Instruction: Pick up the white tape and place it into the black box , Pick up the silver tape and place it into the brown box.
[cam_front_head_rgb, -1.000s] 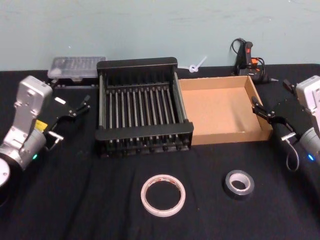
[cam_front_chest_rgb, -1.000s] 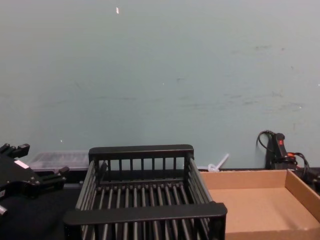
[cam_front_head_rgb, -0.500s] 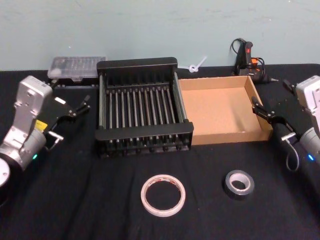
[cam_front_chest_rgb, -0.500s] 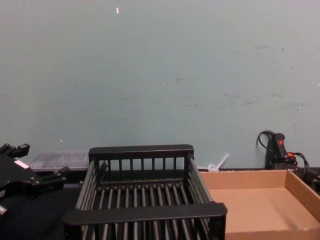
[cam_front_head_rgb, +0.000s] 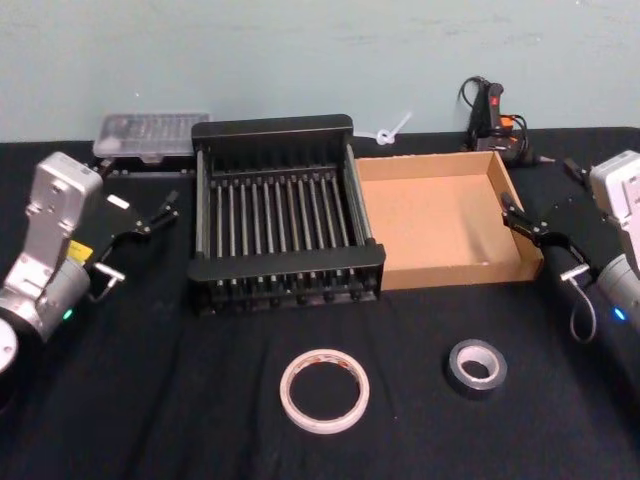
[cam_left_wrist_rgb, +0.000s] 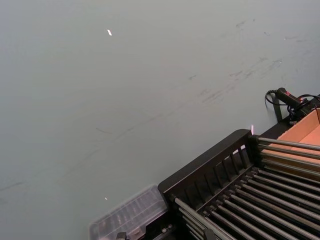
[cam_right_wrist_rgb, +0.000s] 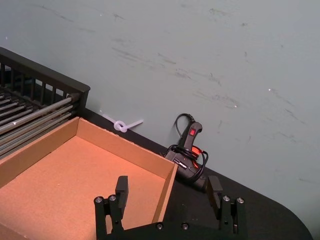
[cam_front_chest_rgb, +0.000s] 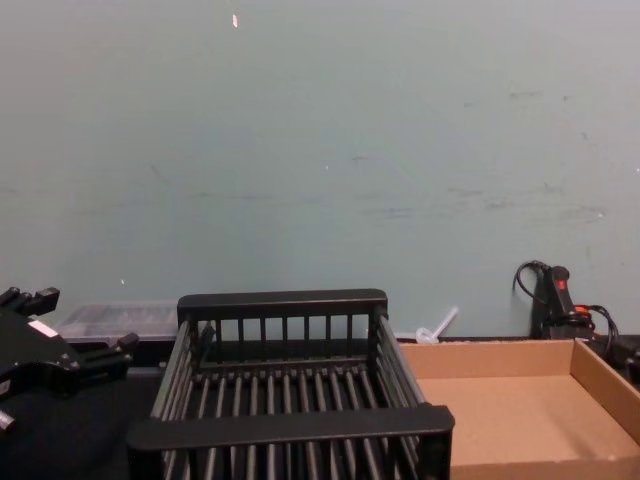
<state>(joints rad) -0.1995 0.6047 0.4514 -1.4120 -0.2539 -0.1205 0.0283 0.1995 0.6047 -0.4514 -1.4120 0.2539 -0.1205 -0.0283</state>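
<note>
The white tape lies flat on the black cloth near the front, in the middle. To its right lies the smaller silver tape. Behind them stand the black box and, touching its right side, the brown box; neither holds anything. My left gripper hovers open to the left of the black box, also seen as the left gripper in the chest view. At the brown box's right wall my right gripper is open, and the right wrist view shows that gripper over the box corner.
A clear plastic case sits to the left of the black box at the back left. A black glue gun with cable and a white zip tie lie at the back right. The wall is close behind the table.
</note>
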